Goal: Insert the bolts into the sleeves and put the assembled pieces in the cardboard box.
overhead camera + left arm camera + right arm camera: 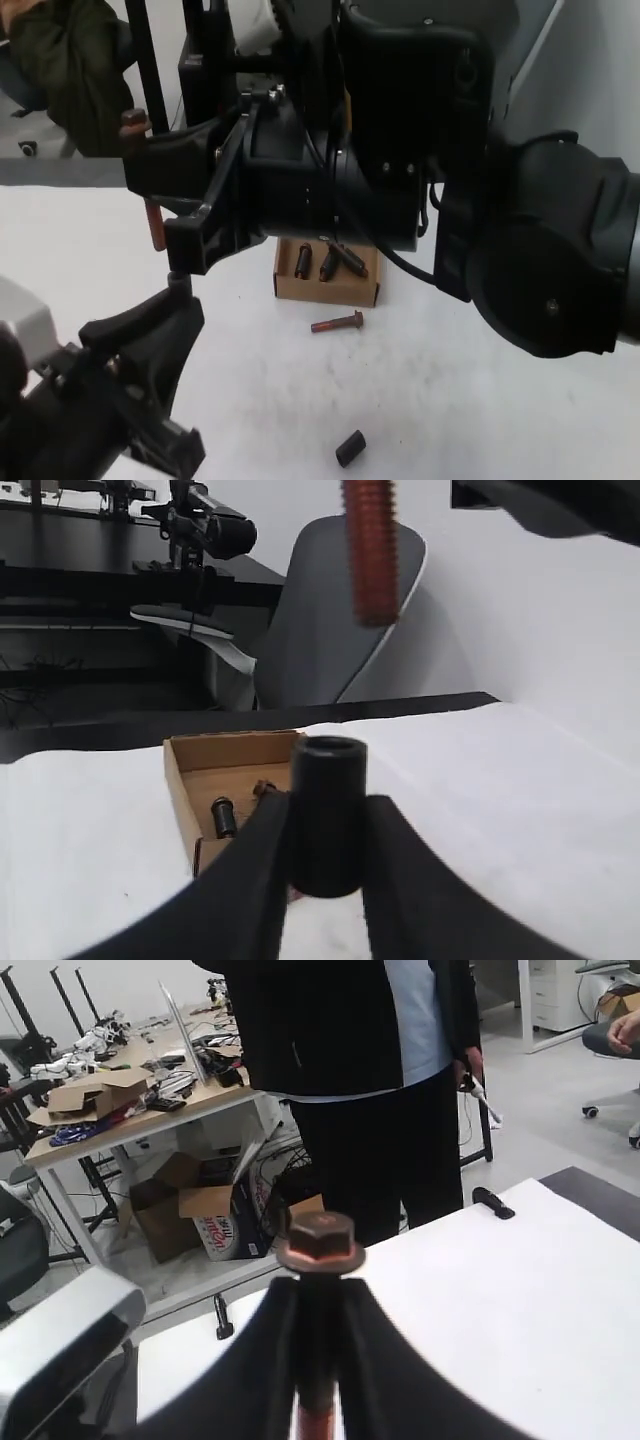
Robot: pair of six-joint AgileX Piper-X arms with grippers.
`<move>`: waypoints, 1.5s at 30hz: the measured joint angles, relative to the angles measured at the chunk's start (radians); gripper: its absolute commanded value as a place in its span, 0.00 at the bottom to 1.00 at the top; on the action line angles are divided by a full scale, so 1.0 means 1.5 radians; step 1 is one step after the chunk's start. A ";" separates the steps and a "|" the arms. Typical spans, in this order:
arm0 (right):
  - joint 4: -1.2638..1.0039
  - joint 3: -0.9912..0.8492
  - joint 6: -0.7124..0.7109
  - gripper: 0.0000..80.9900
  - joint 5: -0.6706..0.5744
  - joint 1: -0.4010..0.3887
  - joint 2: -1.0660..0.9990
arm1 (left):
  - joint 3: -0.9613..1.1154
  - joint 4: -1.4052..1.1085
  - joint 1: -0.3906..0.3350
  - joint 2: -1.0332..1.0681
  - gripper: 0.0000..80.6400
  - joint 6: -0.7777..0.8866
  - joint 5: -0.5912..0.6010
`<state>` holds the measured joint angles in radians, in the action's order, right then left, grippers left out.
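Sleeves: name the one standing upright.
The sleeve clamped in the left fingers, open end up; the loose sleeve lies flat on the bench.

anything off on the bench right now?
Nothing damaged or spilled. A loose bolt and a loose sleeve lie apart on the bench, outside the cardboard box, probably just awaiting assembly. The left claw grips the held sleeve, the right claw the held bolt.

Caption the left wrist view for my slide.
Left gripper holds a black sleeve upright, a threaded copper bolt poised above, cardboard box behind.
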<state>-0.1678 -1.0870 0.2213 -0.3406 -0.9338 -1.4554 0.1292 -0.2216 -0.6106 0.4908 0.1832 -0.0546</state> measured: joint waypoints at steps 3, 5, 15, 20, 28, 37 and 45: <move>0.002 0.000 -0.021 0.01 0.005 0.000 0.000 | 0.000 -0.031 0.000 0.014 0.02 0.021 -0.011; 0.002 0.000 -0.050 0.01 0.027 0.000 0.000 | 0.000 -0.046 0.000 0.014 0.02 0.030 -0.018; 0.002 0.011 -0.118 0.01 0.098 0.000 0.000 | 0.000 -0.094 0.000 0.014 0.02 0.050 -0.002; -0.003 0.011 -0.104 0.01 0.098 -0.001 0.000 | 0.000 -0.096 0.000 0.014 0.02 0.052 -0.002; -0.029 0.011 -0.070 0.01 0.095 -0.001 0.000 | 0.000 -0.096 0.000 0.014 0.02 0.052 0.000; -0.029 0.011 -0.037 0.01 0.077 -0.003 0.000 | 0.000 -0.092 0.000 0.014 0.02 0.046 0.000; -0.028 0.012 -0.032 0.01 0.068 -0.008 0.000 | 0.000 -0.092 0.000 0.014 0.02 0.035 -0.002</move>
<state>-0.2095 -1.0684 0.1730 -0.2385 -0.9465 -1.4554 0.1292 -0.3601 -0.6106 0.5113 0.2362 -0.0573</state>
